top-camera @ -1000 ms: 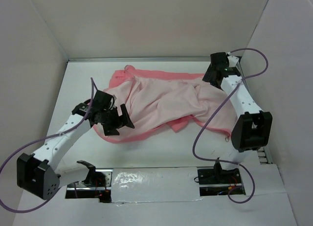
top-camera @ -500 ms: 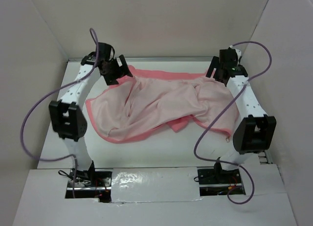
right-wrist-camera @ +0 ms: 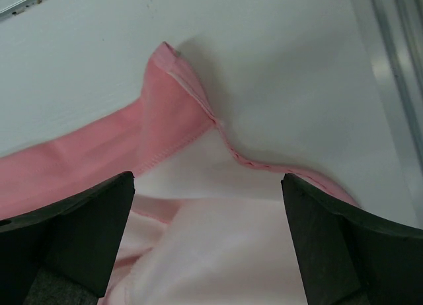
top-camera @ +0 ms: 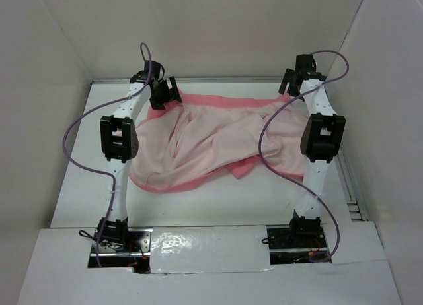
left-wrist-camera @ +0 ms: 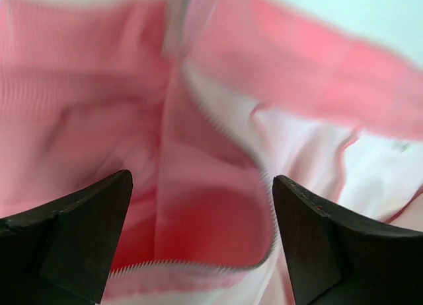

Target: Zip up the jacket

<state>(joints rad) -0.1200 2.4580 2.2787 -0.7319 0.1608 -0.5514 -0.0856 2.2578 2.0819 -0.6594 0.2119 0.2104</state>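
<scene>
One jacket lies crumpled and open on the white table, its paler lining facing up and its salmon edge showing along the far and near sides. There are two hands, both at the jacket's far edge. The left hand is over the far left corner with its two fingers spread wide and nothing clamped between them. Its wrist view is blurred, but a pale toothed zipper strip curves across the pink folds below the gap; whether the fingers touch the cloth cannot be told. The right hand is over the far right corner, also spread wide and holding nothing. Its wrist view shows a pointed salmon corner of the jacket lying flat on the table, lining below it, between the two dark fingers. Two purple cables loop along the two arms.
</scene>
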